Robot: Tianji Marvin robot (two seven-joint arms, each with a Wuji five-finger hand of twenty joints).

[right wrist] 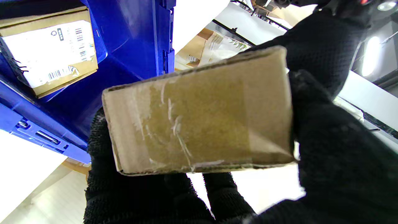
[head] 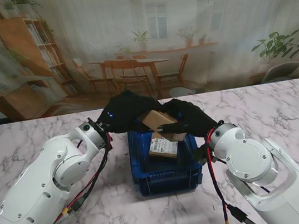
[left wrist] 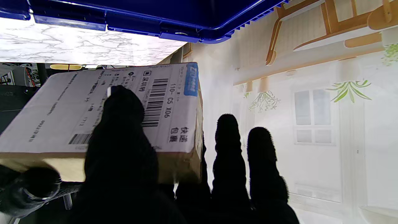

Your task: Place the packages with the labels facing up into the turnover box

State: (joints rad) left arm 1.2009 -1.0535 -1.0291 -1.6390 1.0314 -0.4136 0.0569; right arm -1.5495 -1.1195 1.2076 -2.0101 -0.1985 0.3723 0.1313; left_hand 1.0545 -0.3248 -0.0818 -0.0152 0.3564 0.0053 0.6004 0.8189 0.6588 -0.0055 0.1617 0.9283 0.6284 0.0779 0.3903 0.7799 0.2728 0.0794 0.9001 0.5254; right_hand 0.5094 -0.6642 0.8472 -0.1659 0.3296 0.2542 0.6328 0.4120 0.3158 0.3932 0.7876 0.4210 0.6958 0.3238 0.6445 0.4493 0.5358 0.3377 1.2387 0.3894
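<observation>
Both hands [head: 156, 119] grip one package [head: 159, 119] over box [head: 164, 172].

Lighting: my stand view even, soft; wrist views blown white around turnover box [right wrist: 130, 46]; gloved fingers [left wrist: 124, 149] silhouetted, blurred.

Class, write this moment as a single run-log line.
left hand: shut on held package | right hand: same | turnover box: one package inside, label up

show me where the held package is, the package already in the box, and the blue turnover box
held package [right wrist: 199, 112], right wrist view, on its taped brown face.
package in the box [head: 163, 145], stand view, on its white label.
turnover box [head: 165, 180], stand view, on its near wall.
</observation>
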